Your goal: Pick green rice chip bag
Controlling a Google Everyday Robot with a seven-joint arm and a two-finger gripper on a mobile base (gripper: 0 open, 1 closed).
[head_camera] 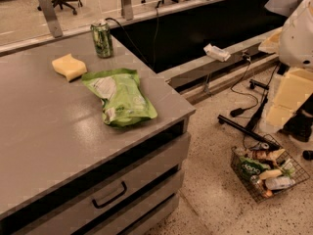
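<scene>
Grey counter holds the green rice chip bag lying flat near its right edge, with the sponge just beside it. The gripper is partly in view at the right, its jaws open. A grab could skid on the crinkly plastic and push the bag over the edge.

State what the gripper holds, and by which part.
Nothing shown held: the gripper is open, and the green rice chip bag lies free on the counter.
</scene>
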